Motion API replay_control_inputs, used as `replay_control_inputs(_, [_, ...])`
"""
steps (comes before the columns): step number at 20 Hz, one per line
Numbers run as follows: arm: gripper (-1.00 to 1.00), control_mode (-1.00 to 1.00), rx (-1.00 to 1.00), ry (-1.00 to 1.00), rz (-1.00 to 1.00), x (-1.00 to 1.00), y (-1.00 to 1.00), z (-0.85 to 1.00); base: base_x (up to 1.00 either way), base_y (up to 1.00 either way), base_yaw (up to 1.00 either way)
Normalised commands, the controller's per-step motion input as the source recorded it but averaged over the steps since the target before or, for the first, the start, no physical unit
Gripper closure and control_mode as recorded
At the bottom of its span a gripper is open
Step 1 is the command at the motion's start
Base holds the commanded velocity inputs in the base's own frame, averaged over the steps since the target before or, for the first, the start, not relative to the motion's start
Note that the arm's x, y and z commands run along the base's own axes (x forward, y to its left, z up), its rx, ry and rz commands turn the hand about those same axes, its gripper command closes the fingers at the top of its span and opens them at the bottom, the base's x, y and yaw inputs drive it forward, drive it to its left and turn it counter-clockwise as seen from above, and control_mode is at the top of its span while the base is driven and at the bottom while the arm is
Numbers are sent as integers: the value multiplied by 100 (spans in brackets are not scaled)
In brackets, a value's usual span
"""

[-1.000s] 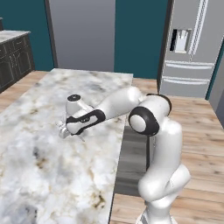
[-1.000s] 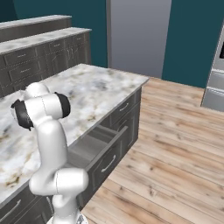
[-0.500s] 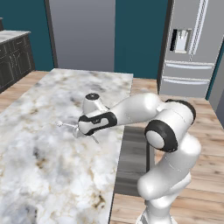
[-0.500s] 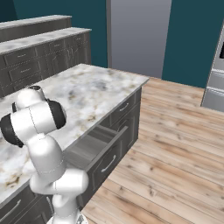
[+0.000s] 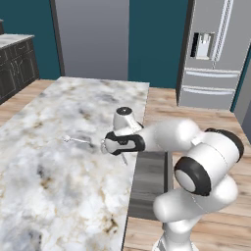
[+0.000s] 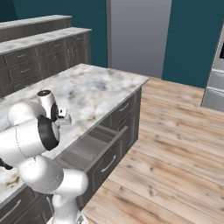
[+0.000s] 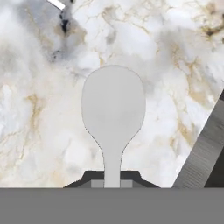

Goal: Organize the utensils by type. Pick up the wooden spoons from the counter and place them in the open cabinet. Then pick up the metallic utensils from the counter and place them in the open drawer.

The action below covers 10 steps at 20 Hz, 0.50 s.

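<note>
My gripper (image 7: 112, 181) is shut on the slim handle of a silver metallic spoon (image 7: 113, 109), whose oval bowl hangs over the marble counter (image 7: 175, 65). From the left base the gripper (image 5: 121, 152) hovers near the counter's right edge with the spoon (image 5: 124, 160) dangling beneath it. A second thin metallic utensil (image 5: 74, 140) lies flat on the counter (image 5: 49, 186) to the gripper's left, and its tip (image 7: 56, 3) shows past the spoon's bowl. The open drawer (image 5: 147, 181) stands pulled out below the counter edge, just right of the gripper. The wooden spoons and the open cabinet are out of view.
The drawer (image 6: 94, 146) juts into the wooden floor aisle (image 6: 175, 144) beside the island. Its grey edge (image 7: 203, 153) shows at the right of the hand view. A steel fridge (image 5: 215, 54) stands at the back right, and dark base cabinets (image 6: 39, 57) line the far wall.
The arm has swung right across the counter with the spoon in its grip, from mid-counter to the edge above the drawer. The other utensil has stayed put.
</note>
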Motion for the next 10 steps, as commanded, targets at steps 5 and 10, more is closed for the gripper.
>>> replay_control_inputs(5, [100,-100,6,27,-43,-3,-70,10,0,0,0])
replay_control_inputs(10, [100,-100,5,28,-43,0,-65,6,0,0,0])
